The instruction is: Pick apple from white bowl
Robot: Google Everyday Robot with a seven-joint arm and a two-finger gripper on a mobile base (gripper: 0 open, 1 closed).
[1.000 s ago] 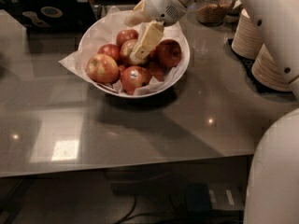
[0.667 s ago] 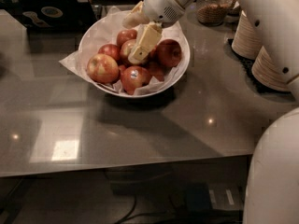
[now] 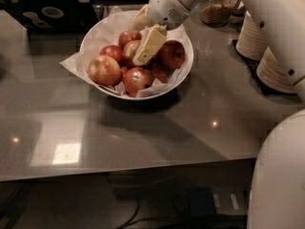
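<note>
The white bowl (image 3: 187, 68), lined with crinkled white paper, stands on the grey table and holds several apples. The apple (image 3: 129, 51), red with a pale yellow-green patch, lies near the bowl's middle. My gripper (image 3: 144, 36) reaches down into the bowl from the upper right, open. One cream finger (image 3: 149, 44) lies across the apple's right side, and the other finger (image 3: 141, 20) is up by the bowl's far rim. A dark red apple (image 3: 172, 54) sits just right of the gripper. An apple with a small sticker (image 3: 137, 79) lies at the front.
Stacks of cream disposable bowls (image 3: 274, 66) stand at the right edge on a dark mat. A glass jar (image 3: 214, 9) is behind the bowl. A dark tray-like object (image 3: 47, 13) lies at the back left. My white arm and body (image 3: 279, 175) fill the right side.
</note>
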